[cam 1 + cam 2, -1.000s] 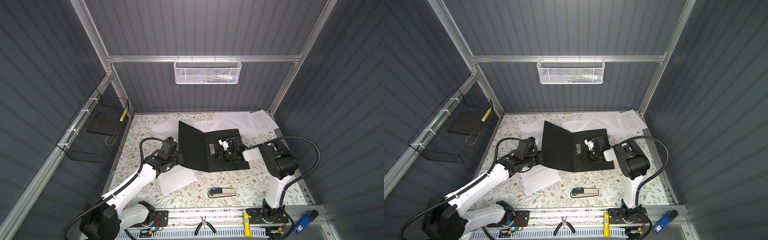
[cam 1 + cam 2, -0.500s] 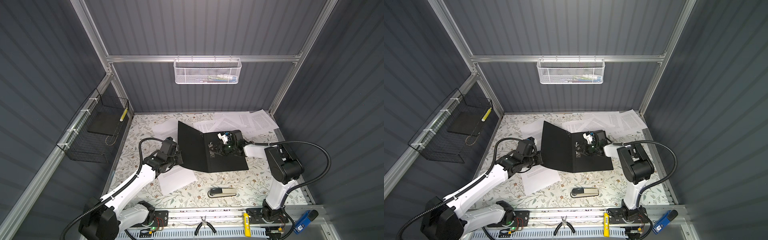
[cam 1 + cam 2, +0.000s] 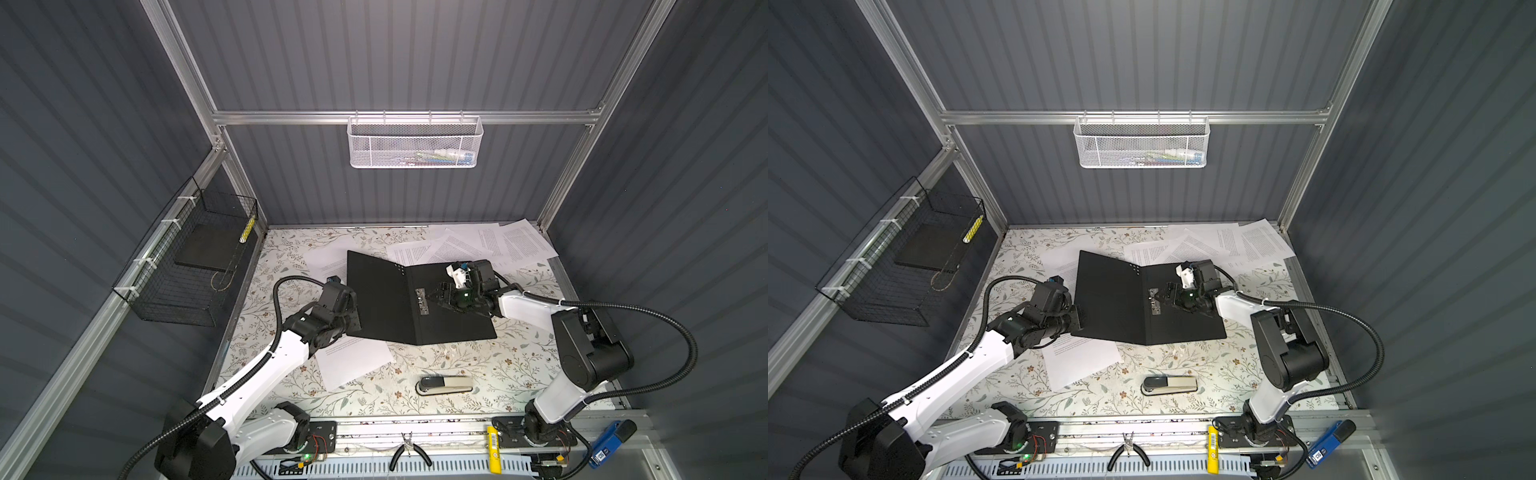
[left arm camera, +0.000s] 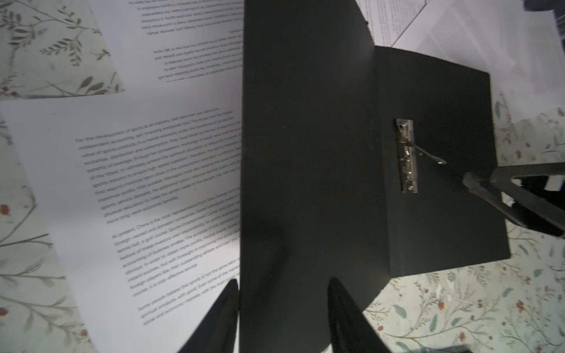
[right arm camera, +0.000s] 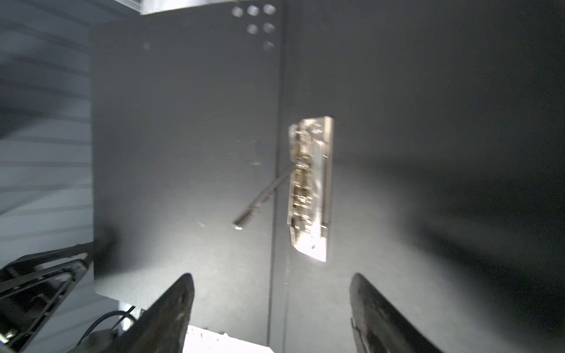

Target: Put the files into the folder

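The folder (image 3: 386,299) lies open, its left cover tilted up. That cover's edge stands between the jaws of the left claw (image 4: 283,279), which are partly open and not pinching it. The right claw (image 5: 272,275) gapes wide and empty just short of the metal clip (image 5: 310,189), whose lever is raised. Most of the files (image 3: 515,245) lie beyond the right claw, and one sheet (image 3: 353,361) lies beneath the left.

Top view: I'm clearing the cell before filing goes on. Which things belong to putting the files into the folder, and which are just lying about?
Belongs to the job:
- folder, open
- files, printed sheets scattered around it

Just lying about:
- stapler
- pliers
- white mesh basket
- black wire basket holding a dark slab
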`<state>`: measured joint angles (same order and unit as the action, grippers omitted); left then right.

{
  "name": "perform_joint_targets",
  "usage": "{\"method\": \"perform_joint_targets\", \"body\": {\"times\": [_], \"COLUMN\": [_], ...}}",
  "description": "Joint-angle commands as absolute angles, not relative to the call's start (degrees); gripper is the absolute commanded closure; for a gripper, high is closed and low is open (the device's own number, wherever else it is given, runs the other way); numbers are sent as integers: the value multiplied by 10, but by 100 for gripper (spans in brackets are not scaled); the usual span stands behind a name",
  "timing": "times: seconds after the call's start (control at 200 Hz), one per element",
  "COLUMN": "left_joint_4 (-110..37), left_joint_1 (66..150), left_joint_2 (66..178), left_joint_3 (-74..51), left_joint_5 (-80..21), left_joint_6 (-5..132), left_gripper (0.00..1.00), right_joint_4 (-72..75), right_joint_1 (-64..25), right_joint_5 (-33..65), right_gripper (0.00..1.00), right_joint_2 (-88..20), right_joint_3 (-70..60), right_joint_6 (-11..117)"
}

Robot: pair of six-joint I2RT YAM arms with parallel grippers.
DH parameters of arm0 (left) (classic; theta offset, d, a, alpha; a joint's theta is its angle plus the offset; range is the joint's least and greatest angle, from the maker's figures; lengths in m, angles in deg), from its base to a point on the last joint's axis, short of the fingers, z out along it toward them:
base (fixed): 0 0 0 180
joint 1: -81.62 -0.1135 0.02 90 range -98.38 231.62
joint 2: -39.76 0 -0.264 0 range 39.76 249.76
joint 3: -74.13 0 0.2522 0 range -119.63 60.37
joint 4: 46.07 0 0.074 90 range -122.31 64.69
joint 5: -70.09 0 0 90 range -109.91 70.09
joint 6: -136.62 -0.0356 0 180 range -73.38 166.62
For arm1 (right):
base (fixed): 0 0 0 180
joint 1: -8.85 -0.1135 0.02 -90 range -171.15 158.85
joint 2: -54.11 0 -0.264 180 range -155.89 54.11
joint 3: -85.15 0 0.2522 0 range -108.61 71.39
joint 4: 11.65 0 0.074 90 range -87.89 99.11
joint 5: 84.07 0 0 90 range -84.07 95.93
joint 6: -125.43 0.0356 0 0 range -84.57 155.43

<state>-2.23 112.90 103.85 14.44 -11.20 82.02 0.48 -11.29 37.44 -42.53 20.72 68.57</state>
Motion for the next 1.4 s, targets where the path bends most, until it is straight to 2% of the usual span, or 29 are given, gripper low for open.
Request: {"method": "perform_joint_targets", "body": {"times": [0.0, 0.105, 0.26, 0.37, 0.47, 0.61, 0.78, 1.156, 1.391], "left_joint_4": [42, 65, 121, 125, 108, 106, 122, 152, 140], "left_joint_1": [1125, 1126, 1125, 1124, 1123, 1122, 1122, 1122, 1122], "left_joint_2": [1030, 1015, 990, 973, 972, 975, 957, 911, 918], "left_joint_3": [137, 138, 115, 104, 97, 90, 83, 89, 94], "left_joint_5": [-40, -2, 67, 62, 24, 0, -6, -15, -48], "left_joint_6": [846, 853, 851, 835, 816, 817, 831, 865, 880], "left_gripper": [40, 29, 11, 2, 0, 0, 0, 0, 0], "right_joint_4": [31, 53, 63, 63, 72, 82, 93, 136, 142], "right_joint_1": [-116, -124, -145, -155, -168, -176, -176, -149, -136], "right_joint_5": [342, 342, 346, 351, 360, 380, 393, 429, 447], "right_gripper": [23, 31, 56, 72, 80, 82, 79, 79, 68], "right_joint_2": [-436, -446, -465, -474, -483, -497, -532, -701, -750], "right_joint_3": [211, 198, 182, 172, 148, 111, 52, -174, -234], "right_joint_6": [682, 673, 678, 683, 683, 684, 684, 673, 669]}}
